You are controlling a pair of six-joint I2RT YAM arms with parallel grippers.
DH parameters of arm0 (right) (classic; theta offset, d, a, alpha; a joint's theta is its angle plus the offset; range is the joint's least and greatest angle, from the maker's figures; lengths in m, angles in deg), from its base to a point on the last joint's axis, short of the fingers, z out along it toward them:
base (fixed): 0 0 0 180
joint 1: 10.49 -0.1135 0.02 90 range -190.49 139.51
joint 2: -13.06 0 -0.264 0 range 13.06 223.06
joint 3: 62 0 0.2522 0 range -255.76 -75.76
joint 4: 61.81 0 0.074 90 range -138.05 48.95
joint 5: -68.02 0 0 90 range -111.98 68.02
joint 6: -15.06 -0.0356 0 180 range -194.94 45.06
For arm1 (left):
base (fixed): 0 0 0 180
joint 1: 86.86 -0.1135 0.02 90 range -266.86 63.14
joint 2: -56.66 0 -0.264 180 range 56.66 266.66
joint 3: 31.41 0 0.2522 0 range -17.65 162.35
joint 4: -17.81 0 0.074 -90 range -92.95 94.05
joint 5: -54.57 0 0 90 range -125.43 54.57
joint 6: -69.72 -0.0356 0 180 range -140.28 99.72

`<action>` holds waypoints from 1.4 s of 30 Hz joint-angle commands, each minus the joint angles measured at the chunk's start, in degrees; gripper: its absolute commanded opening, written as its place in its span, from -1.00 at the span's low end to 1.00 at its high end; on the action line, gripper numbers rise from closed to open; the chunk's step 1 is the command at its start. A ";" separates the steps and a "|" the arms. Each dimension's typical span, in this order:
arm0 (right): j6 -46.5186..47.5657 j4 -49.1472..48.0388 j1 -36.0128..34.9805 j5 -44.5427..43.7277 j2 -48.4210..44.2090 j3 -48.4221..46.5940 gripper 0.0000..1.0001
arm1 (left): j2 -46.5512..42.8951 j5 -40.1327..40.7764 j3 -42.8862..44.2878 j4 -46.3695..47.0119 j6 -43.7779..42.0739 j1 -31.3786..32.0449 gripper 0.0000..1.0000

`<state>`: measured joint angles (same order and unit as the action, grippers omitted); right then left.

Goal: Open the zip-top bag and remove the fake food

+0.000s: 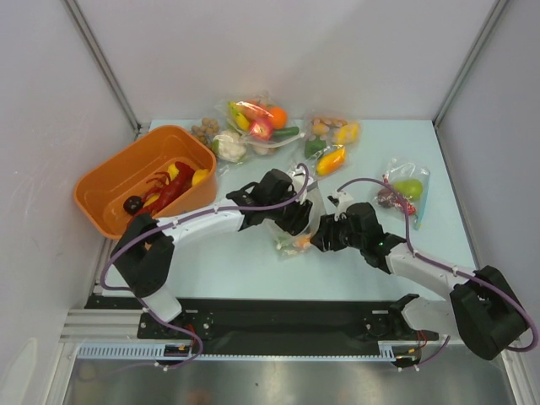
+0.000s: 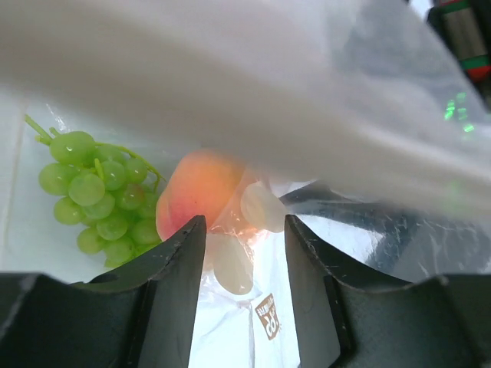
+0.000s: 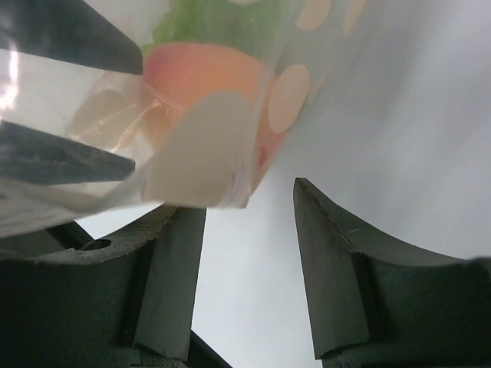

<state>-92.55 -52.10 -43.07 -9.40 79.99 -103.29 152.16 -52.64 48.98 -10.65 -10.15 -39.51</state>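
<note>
Apparently the right end effector (image 3: 245, 207) hangs released at a corner of the zip-top bag (image 3: 192, 146), over the middle of the desk (image 1: 253, 270). The left end effector (image 2: 245, 226) straddles its film, likely anchoring it, but I cannot tell whether it grips.

The zip-top bag (image 2: 368, 222) is clear, crinkly, glossy plastic (the grape bunch (image 2: 100, 195) looks smooth, shiny).

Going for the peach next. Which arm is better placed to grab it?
Left, probably. The left pincer stands open with the peach just past its fingertips, the zip-top bag film arching overhead. The right pincer, also open, faces the peach only through the film.
</note>
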 commanded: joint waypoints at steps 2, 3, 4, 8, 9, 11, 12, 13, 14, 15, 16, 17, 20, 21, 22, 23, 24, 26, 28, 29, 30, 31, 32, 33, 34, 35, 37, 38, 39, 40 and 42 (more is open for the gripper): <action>-2.78 -10.16 -0.99 2.89 1.53 1.33 0.06 | -3.31 -0.45 -0.27 0.81 0.68 -0.07 0.01; -2.96 -11.05 -1.26 2.98 2.14 1.51 0.06 | -3.05 -0.54 -0.27 0.73 0.85 -0.15 0.01; -3.05 -11.85 -1.43 2.98 2.32 2.04 0.04 | -2.87 -0.54 -0.27 0.72 0.86 -0.16 0.01; -3.31 -15.62 -1.88 3.06 3.37 3.18 -0.16 | -2.51 0.33 -0.36 0.72 0.86 -0.33 0.01; -3.40 -16.07 -1.96 3.24 3.55 3.36 -0.24 | -2.52 0.77 -0.36 0.72 0.68 -0.42 0.01; -3.31 -16.95 -2.14 3.24 4.08 3.71 -0.57 | -2.78 3.13 -0.54 0.64 0.42 -0.59 0.01; -3.23 -16.95 -2.14 3.24 4.17 3.80 -0.70 | -2.78 4.19 -0.71 0.46 0.24 -0.94 0.01; -3.05 -16.86 -2.14 3.07 4.60 3.71 -0.82 | -2.69 5.25 -0.80 0.37 0.07 -1.12 0.06; -3.05 -16.52 -2.14 2.98 4.78 3.62 -1.00 | -2.52 7.09 -0.89 0.02 -0.02 -1.21 0.08; -2.87 -16.25 -2.23 2.89 4.87 3.62 -1.00 | -2.43 8.15 -0.89 -0.15 -0.28 -1.38 0.11; -2.61 -16.07 -2.31 2.63 4.96 3.62 -1.00 | -2.34 9.03 -0.80 -0.33 -0.63 -1.39 0.15; -2.52 -15.64 -2.23 2.54 4.96 3.54 -1.00 | -1.99 10.17 -0.80 -0.77 -0.73 -1.39 0.18; -2.08 -14.76 -2.49 2.19 4.96 3.45 -1.00 | -1.46 14.39 -0.71 -1.03 -1.34 -1.39 0.27; -1.99 -14.58 -2.58 2.19 4.87 3.45 -1.00 | -1.29 15.18 -0.89 -0.95 -1.52 -1.39 0.29; -1.99 -14.40 -2.67 2.01 4.78 3.53 -1.00 | -1.20 16.84 -0.89 -0.77 -1.78 -1.39 0.32; -1.91 -14.14 -2.84 2.01 4.69 3.62 -1.00 | -1.02 17.12 -0.89 -0.77 -1.87 -1.39 0.34; -1.82 -13.96 -3.19 2.01 4.52 3.71 -1.00 | -0.59 17.04 -1.06 -0.60 -1.96 -1.39 0.35; -1.64 -13.61 -3.54 1.75 4.34 3.97 -1.00 | 0.12 17.04 -1.06 -0.16 -1.61 -1.39 0.36; -1.38 -13.52 -3.90 1.66 3.99 4.24 -1.00 | 0.91 17.04 -0.98 0.46 -0.90 -1.30 0.36; -1.29 -13.35 -3.98 1.49 3.90 4.32 -1.00 | 1.09 17.04 -1.06 0.98 -0.64 -1.30 0.36; -1.20 -13.17 -4.16 1.48 3.64 4.33 -1.00 | 1.35 17.04 -0.80 0.81 -0.73 -1.30 0.36; -1.12 -13.09 -4.25 1.22 3.47 4.50 -1.00 | 2.05 15.56 -0.45 0.38 -0.90 -1.30 0.35; -1.03 -13.00 -4.25 1.13 3.38 4.50 -1.00 | 2.49 14.50 0.25 -0.76 -1.16 -1.30 0.35; -0.85 -12.82 -4.25 0.87 3.46 4.41 -1.00 | 2.84 13.44 0.34 -1.29 -1.34 -1.12 0.33; -0.76 -12.21 -4.16 0.17 3.46 4.24 -1.00 | 3.02 12.56 0.34 -1.56 -1.17 -0.86 0.32; -0.76 -11.94 -4.25 -0.36 3.55 3.80 -1.00 | 3.20 11.16 0.43 -2.17 -1.25 -0.60 0.32; -0.68 -10.81 -4.16 -1.59 4.25 3.01 -1.00 | 3.20 10.71 0.52 -2.70 -1.17 0.37 0.30; -0.59 -10.54 -4.16 -2.03 4.52 2.31 -1.00 | 3.20 9.75 0.69 -3.14 -1.25 0.55 0.30; -0.67 -10.36 -4.16 -2.29 4.78 2.04 -1.00 | 3.20 9.13 0.87 -3.32 -0.91 0.81 0.30; -0.68 -10.36 -4.07 -2.64 5.04 1.87 -1.00 | 3.11 8.43 0.87 -3.49 -0.73 0.81 0.30; -0.76 -10.54 -4.16 -3.35 5.66 1.43 -1.00 | 3.11 6.76 0.87 -3.50 -0.20 0.90 0.30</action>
<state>-94.36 -62.74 -47.14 -9.45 84.74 -99.47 154.61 -41.67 48.48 -11.66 -10.74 -39.40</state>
